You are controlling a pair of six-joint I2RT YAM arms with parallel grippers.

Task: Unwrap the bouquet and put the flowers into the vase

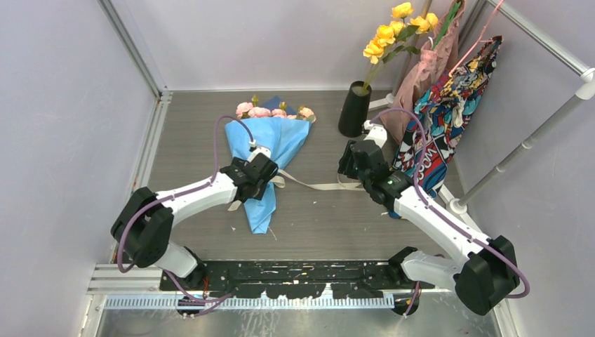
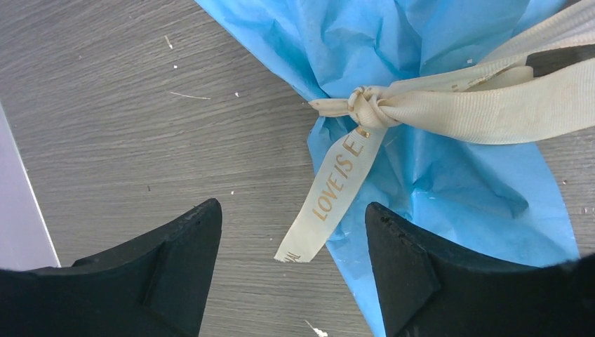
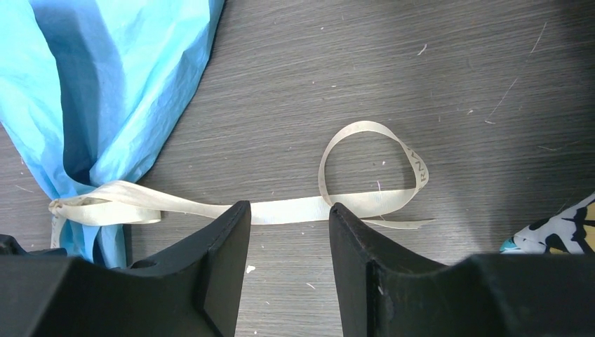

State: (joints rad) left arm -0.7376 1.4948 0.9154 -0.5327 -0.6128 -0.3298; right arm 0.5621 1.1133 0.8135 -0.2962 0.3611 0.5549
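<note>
The bouquet (image 1: pixel 270 151) lies on the table in a cone of blue paper (image 2: pixel 449 189), its pink flowers (image 1: pixel 263 111) pointing to the back. A cream ribbon (image 2: pixel 484 112) is knotted round the cone, and its printed tail (image 2: pixel 330 203) hangs toward the gap of my left gripper (image 2: pixel 293 217). That gripper is open and holds nothing. The long end of the ribbon (image 3: pixel 295 209) runs right across the table and ends in a loop. My right gripper (image 3: pixel 289 210) is open just short of this strip. The black vase (image 1: pixel 354 109) stands at the back right.
Yellow flowers (image 1: pixel 396 28) stand in the vase. A pink bag (image 1: pixel 428 70) and a colourful printed bag (image 1: pixel 449 119) lean right of it, close behind my right arm. A white frame post (image 1: pixel 519 151) slants at the far right. Walls close in the left and back.
</note>
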